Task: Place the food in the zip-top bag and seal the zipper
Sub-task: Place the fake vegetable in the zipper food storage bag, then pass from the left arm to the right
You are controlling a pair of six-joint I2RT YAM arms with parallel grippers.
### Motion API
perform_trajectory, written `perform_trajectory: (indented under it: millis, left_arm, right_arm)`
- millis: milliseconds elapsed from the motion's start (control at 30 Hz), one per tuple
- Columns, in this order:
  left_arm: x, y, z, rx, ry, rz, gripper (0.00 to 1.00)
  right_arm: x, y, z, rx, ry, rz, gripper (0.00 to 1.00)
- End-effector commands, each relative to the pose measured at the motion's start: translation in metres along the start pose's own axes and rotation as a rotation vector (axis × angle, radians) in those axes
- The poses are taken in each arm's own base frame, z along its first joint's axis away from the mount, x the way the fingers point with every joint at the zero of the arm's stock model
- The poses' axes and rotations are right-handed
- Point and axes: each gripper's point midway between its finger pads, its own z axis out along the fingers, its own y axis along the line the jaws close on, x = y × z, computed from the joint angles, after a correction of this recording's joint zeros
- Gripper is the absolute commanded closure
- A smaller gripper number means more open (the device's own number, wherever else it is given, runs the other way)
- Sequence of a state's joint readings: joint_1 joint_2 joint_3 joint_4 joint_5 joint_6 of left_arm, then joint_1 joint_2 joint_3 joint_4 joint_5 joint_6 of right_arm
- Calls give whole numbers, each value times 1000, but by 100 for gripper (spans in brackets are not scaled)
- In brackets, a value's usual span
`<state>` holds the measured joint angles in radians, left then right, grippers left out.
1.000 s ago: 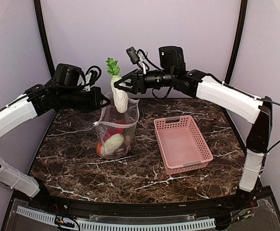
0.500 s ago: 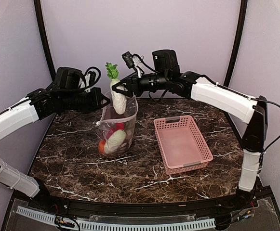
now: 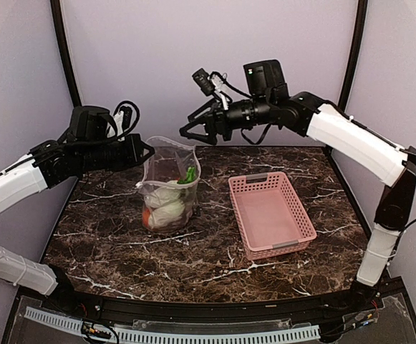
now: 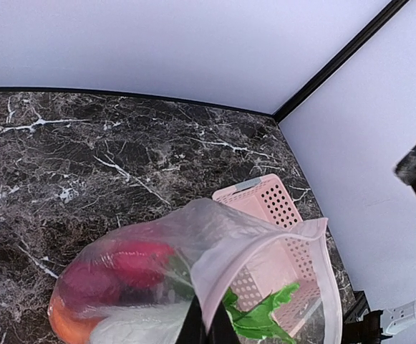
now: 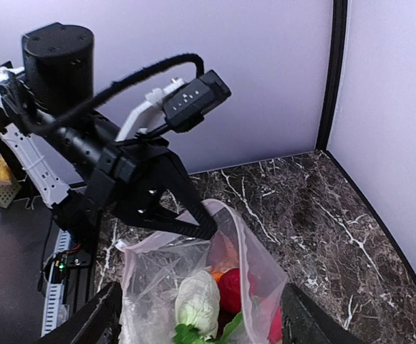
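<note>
Holding zip-top bag [image 3: 170,163] mouth-up, food [image 3: 166,211] inside.
My left gripper [image 3: 149,151] pinches its rim; right gripper [image 3: 191,130] spread wide, empty (over the bag; pink basket [image 3: 293,233] beside).

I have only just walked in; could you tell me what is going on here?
The left gripper pinches the rim of the zip-top bag, holding it upright and open. The food sits inside. The right gripper hovers open and empty above the mouth. The pink basket beside it is empty, and the bag is not yet sealed.
</note>
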<state>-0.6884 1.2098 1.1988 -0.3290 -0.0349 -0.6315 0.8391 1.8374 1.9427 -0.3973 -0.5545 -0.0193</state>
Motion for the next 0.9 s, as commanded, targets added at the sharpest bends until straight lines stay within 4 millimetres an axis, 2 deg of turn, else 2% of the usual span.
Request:
perform_trajectory:
  millis: [0,100,200,367,533,633,700,800,833,867]
  left_arm:
    - [-9,-4,-16,27,-57,84,99]
    - [-3,-3,-18,20,-25,123,99]
    - [10,-12,-15,89,28,163,99]
    - [22,-24,-11,161,95,196,99]
    - [29,-23,-9,166,130,222,99]
    - [31,-24,-10,173,137,231,99]
    - [31,-24,-9,175,138,234,99]
    - [32,-25,-9,181,141,244,99]
    - [32,-26,-9,187,142,256,96]
    - [31,-27,-10,191,141,268,85]
  right_arm:
    - [4,61,-50,-230,39,-330,31]
    - [42,84,-50,-295,181,-488,33]
    - [76,89,-29,-226,314,-614,33]
    - [97,87,1,-153,414,-714,33]
    - [130,86,19,-155,537,-740,34]
    - [145,78,28,-115,599,-743,35]
    - [149,71,32,-83,627,-742,45]
    - [140,66,34,-44,611,-743,80]
    - [132,66,33,-33,588,-747,92]
    - [121,68,32,-24,555,-756,100]
